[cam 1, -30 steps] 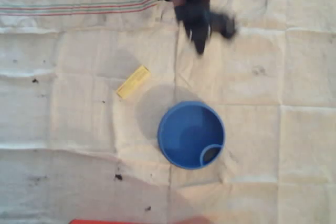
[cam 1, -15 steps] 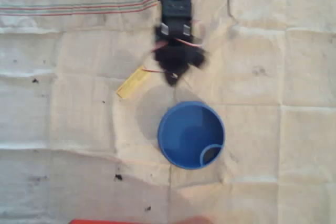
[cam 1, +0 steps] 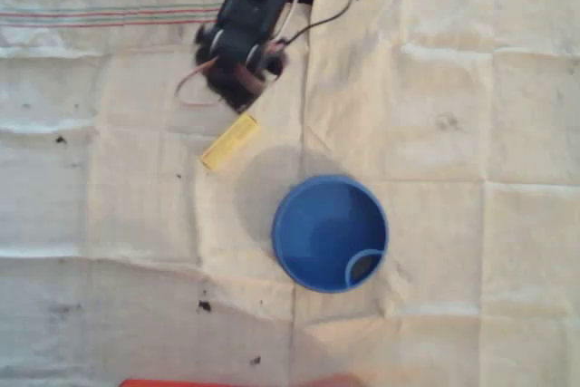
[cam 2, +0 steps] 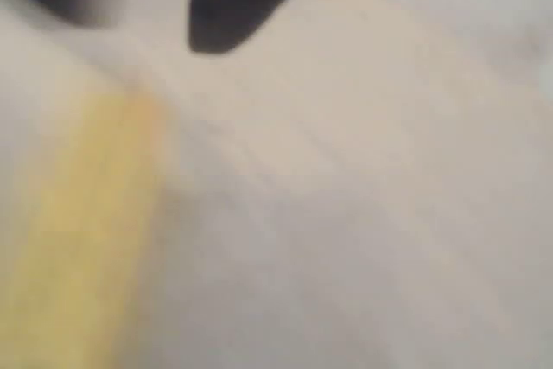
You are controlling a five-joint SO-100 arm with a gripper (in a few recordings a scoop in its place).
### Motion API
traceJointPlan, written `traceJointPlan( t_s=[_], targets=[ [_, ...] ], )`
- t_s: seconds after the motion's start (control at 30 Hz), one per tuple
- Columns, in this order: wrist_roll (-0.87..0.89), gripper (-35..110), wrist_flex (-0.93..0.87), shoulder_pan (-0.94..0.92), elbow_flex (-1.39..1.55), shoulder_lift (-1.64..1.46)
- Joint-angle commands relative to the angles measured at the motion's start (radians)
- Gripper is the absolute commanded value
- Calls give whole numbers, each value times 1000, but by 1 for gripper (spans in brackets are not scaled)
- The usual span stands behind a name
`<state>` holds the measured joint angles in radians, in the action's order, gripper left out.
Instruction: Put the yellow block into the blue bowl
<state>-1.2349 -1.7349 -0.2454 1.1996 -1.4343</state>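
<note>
A: Red is seen first, as a thin strip (cam 1: 227,383) at the near edge of the bench. What is spread over the bench?

B: A creased whitish cloth (cam 1: 109,224) is laid across it, marked with a few dark specks, and thin coloured stripes are woven in toward the far left corner.

A: Where is the blue bowl (cam 1: 313,224) found?

B: It is set upright near the middle of the bench, a little toward the near edge. A small curved loop (cam 1: 365,266) is seen inside its rim on the near right side. Nothing else can be made out in it.

A: And the yellow block (cam 1: 229,141)?

B: It is laid flat on the cloth, farther back and to the left of the bowl, apart from it, and is turned on a slant with one end toward the far right. In the wrist view it is shown blurred at the lower left (cam 2: 82,239).

A: Where is the gripper (cam 1: 237,90) placed?

B: It is held just beyond the far end of the block, at the end of the dark arm reaching in from the far edge. The block is not touched. In the wrist view two dark fingertips (cam 2: 233,6) are seen with a clear gap between them, nothing being held.
</note>
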Motion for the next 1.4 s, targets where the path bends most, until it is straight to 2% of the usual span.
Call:
traceJointPlan(
  t_s=[0.0, 0.1, 0.37, 1.37],
  targets=[
    [-6, 33, -6, -9, -74, -14],
    [0, 38, 2, -8, -74, -11],
    [2, 36, 184, -23, -54, 67],
    [-8, 33, 215, -21, -71, 285]
  ],
)
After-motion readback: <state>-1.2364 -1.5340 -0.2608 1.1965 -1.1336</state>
